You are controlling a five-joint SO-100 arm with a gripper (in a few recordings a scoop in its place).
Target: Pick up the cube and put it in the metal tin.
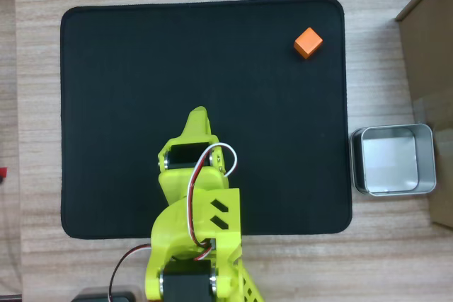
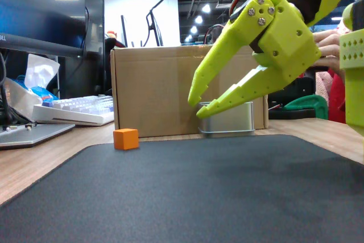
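**Gripper shut above mat; cube at far corner**

Overhead view: yellow-green arm [image 1: 195,245] enters from the bottom edge, its gripper [image 1: 197,119] over the middle of the black mat [image 1: 141,68]. Cube [image 1: 308,42] lies on the mat near its upper-right corner, well apart from the gripper, with bare mat between. Metal tin [image 1: 393,160] stands on the wooden surface [image 1: 35,139] just beyond the mat's right edge.

Fixed view: gripper [image 2: 196,102] hangs above the mat, fingers shut, holding nothing. Cube [image 2: 125,139] rests at the mat's far edge, before the cardboard box [image 2: 153,89]; the tin [image 2: 227,120] lies right of it.
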